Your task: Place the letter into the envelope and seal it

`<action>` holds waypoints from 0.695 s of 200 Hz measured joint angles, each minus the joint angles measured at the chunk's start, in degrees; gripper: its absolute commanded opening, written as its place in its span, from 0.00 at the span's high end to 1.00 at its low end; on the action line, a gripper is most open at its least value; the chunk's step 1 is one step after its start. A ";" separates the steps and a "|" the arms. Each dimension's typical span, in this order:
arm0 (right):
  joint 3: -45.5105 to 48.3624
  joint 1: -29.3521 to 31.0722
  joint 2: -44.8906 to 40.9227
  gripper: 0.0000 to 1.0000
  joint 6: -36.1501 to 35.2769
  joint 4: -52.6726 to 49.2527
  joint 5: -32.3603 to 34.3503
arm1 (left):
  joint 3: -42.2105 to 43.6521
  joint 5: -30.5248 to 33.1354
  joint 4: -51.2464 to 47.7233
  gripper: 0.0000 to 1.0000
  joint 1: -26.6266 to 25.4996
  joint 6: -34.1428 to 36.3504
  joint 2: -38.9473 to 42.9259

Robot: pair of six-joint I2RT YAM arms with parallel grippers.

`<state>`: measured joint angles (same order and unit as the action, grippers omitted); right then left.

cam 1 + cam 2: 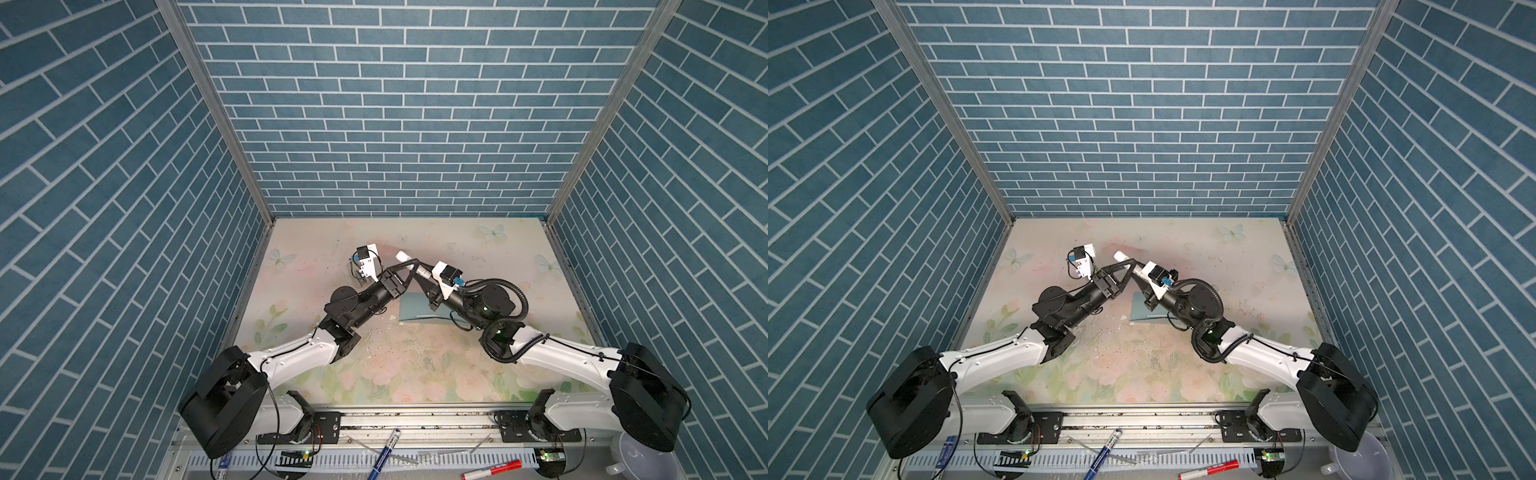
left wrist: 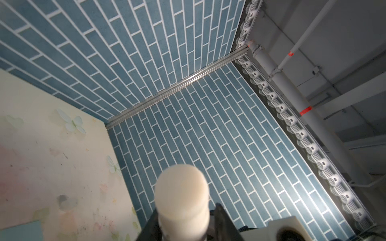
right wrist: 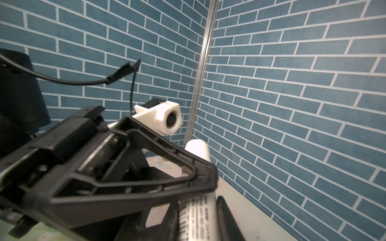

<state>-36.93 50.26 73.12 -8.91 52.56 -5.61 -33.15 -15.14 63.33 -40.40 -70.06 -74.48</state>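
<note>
Currently both arms meet above the middle of the table (image 1: 415, 374), sharing one glue stick (image 1: 409, 262). The right gripper (image 3: 198, 219) is clamped on the printed barrel. The left gripper (image 2: 183, 221) straddles the plain white end, one finger touching and a sliver of gap at the other; I cannot tell whether it grips.

Judgement: the left arm is handing the stick over to the right, ahead of gluing the flap.

The envelope (image 1: 415, 309) lies flat on the table under the right arm, partly hidden by it. The letter is not visible in any view; possibly inside the envelope, cannot confirm.

Surface: pale floral print with butterflies, scuffed, speckled with debris toward the front.

Enclosure: blue brick-pattern walls (image 1: 395, 124) on three sides, metal corner posts. Markers (image 1: 384, 453) lie on the front rail, off the work area.
</note>
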 measured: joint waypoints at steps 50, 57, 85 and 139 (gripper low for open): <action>-2.34 -0.31 -9.79 1.00 0.17 -18.47 7.06 | 1.18 -1.31 -9.33 0.22 5.57 9.07 6.73; -3.45 -0.63 -11.08 1.00 0.66 -22.34 7.80 | 1.16 -1.49 -11.89 0.21 5.92 11.72 8.41; -9.86 -3.89 -13.46 1.00 4.44 -38.99 8.85 | -1.22 -1.99 -26.60 0.18 6.01 26.67 14.73; -22.80 -13.68 -8.22 1.00 14.12 -72.48 8.41 | -5.62 -4.00 -44.98 0.17 5.84 54.58 14.80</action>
<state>-59.72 36.58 64.90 5.21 -19.92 2.81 -38.76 -19.14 18.35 -34.57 -15.49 -59.68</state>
